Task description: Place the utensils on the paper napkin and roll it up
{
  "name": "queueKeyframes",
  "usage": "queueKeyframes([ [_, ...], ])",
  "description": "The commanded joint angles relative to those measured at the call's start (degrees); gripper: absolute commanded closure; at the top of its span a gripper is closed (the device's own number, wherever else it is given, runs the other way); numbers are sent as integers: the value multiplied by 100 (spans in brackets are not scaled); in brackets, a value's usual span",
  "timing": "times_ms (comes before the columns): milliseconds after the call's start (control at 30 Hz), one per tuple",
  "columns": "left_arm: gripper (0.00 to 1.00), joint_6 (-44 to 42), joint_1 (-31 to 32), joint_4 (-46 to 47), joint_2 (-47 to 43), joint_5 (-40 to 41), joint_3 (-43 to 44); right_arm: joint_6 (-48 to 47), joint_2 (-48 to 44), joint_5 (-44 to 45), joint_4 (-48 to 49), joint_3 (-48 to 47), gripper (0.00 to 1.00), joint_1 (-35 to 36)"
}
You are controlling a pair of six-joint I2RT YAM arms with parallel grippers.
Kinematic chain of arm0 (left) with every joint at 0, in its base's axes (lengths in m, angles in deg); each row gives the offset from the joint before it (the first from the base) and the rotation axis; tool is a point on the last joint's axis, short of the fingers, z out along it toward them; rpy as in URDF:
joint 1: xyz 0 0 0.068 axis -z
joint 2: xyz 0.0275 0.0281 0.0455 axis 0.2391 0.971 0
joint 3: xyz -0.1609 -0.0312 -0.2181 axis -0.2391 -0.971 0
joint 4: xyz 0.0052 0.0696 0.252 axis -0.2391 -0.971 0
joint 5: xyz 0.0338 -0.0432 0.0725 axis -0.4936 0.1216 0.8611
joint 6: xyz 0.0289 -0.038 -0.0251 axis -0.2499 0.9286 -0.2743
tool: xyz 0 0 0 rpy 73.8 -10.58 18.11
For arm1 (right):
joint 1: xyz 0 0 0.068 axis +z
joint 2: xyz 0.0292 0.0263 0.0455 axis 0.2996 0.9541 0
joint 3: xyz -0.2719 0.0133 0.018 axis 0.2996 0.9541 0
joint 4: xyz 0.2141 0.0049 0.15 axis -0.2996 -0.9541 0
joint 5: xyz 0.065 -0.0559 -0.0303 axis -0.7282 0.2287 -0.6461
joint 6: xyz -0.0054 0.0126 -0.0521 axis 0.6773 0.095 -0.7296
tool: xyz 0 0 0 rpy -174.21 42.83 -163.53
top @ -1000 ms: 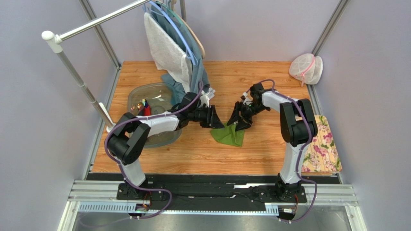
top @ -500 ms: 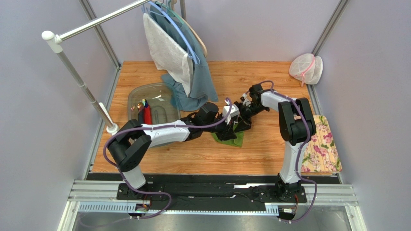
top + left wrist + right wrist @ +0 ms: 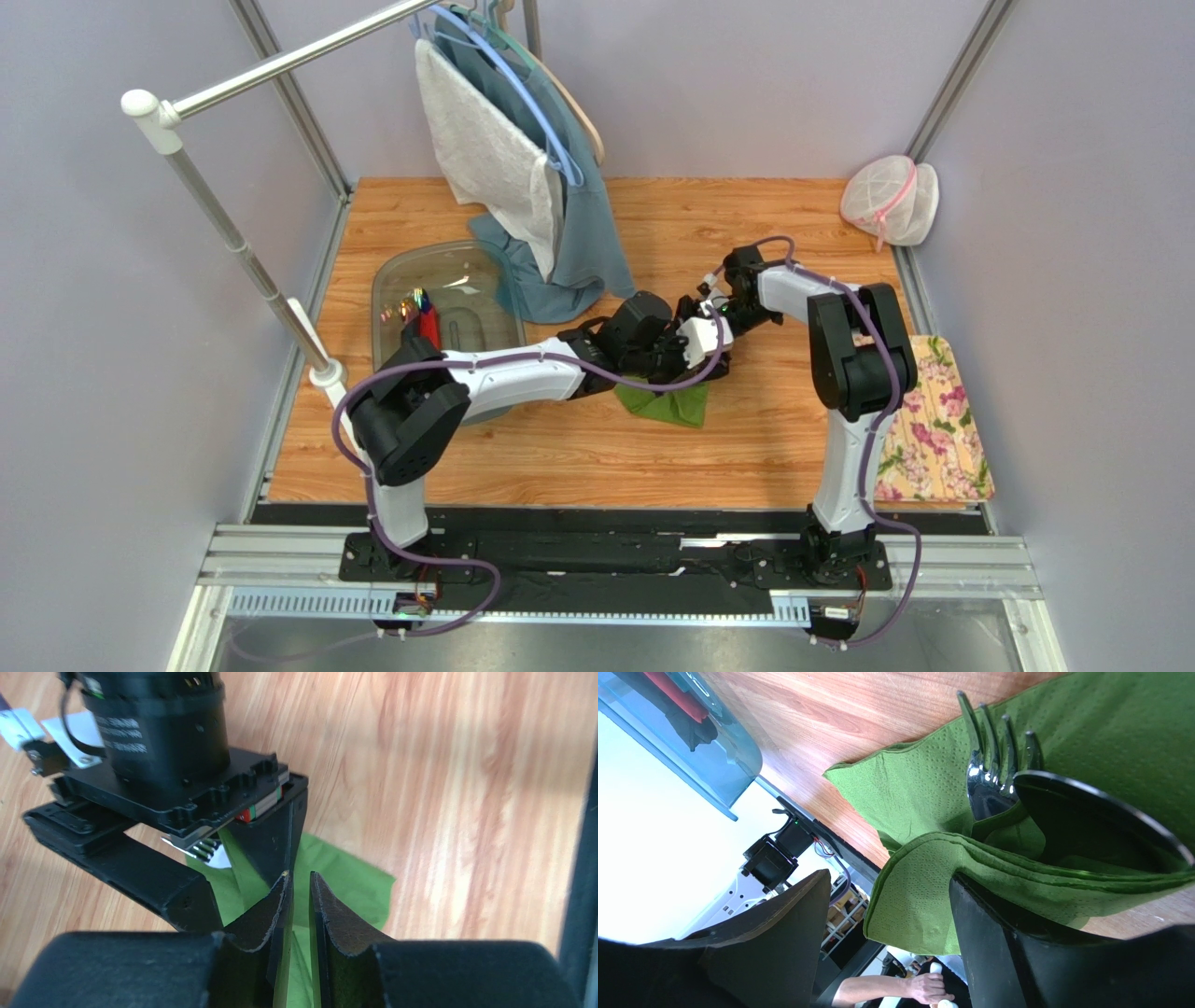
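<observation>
The left gripper (image 3: 298, 876) has its fingers drawn almost together over a slit of green, but I cannot tell whether they pinch the sheet. The right gripper (image 3: 889, 878) stands released, jaws wide, with a fold of the paper napkin (image 3: 927, 798) lying against one finger. The napkin lies mid-table (image 3: 786, 434) between both grippers, one flap doubled beside a metal fork (image 3: 987, 787) and a metal spoon. Loading looks done and rolling barely begun.
</observation>
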Motion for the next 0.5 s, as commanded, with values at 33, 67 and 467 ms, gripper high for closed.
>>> queueKeyframes([
  [33, 81, -956, 54, -715, 228, 124, 335, 6, 50, 51, 78, -127, 30, 23],
  [67, 82, -1157, 63, -768, 245, 212, 326, 15, 50, 43, 78, -127, 31, 32],
  [467, 90, -1352, 37, -1076, 281, 546, -43, -38, -117, -36, 17, -206, 36, 14],
])
